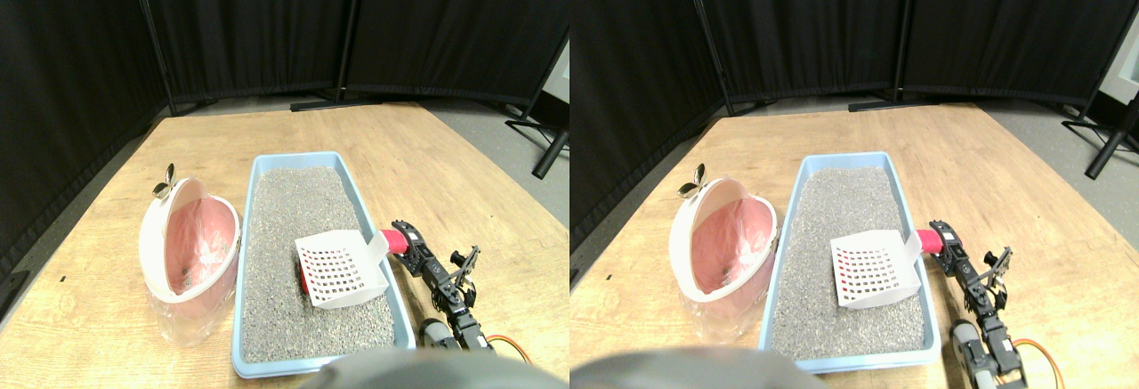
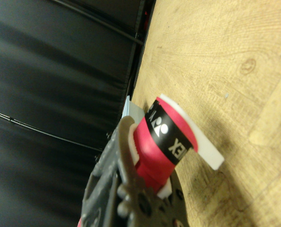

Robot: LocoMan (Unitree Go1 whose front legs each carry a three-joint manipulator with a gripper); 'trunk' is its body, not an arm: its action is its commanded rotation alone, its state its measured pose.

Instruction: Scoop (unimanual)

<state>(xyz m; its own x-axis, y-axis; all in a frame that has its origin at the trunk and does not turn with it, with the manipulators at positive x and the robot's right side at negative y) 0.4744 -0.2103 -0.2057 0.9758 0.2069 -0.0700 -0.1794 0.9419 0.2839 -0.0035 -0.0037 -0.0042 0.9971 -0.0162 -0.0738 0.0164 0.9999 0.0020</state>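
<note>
On the left of your bench (image 1: 89, 318), the pink bin (image 1: 189, 251) with its plastic liner waits, upright beside the blue litter tray (image 1: 252, 229). Inside the tray, the white slotted scoop (image 1: 343, 269) sits on the grey litter (image 1: 294, 202), a small red object (image 1: 302, 280) just visible at its left edge. To the right, your right pincer (image 1: 402, 239) is clenched on the scoop's red-wrapped handle (image 1: 393, 241). Judge the risks: lift too flat and the red object may slide off the front lip; swing too low and the scoop could clip the tray wall or knock the light bin over.
</note>
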